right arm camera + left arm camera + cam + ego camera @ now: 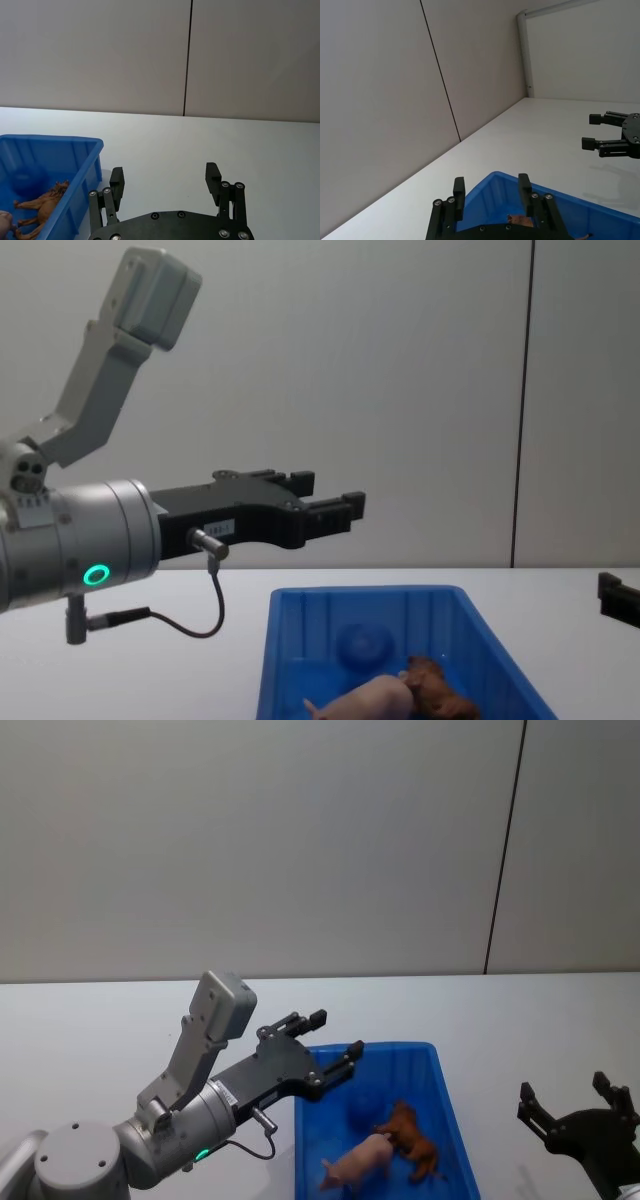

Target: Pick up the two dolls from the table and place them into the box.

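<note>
The pink pig (358, 1163) is seen lying in the near part of the blue box (445, 1095), with the brown maned doll (412, 1137) touching it on the side toward the right arm. Both dolls rest on the box floor, below and nearer than the jaws of the left gripper (332, 1043). In the chest view the pig (370, 702) and the brown doll (437, 690) are found low in the box (280, 640), well beneath the left gripper (330, 498).

The left gripper is held above the box's far left corner, its jaws spread and nothing between them; from its own wrist view the box rim (560, 196) is seen just beyond the fingertips (459, 187).

The right gripper (574, 1100) is held over the white table (90, 1020), apart from the box on its right side, jaws spread and empty. From its wrist view the brown doll (42, 206) is seen inside the box (90, 165), beside the left jaw.
</note>
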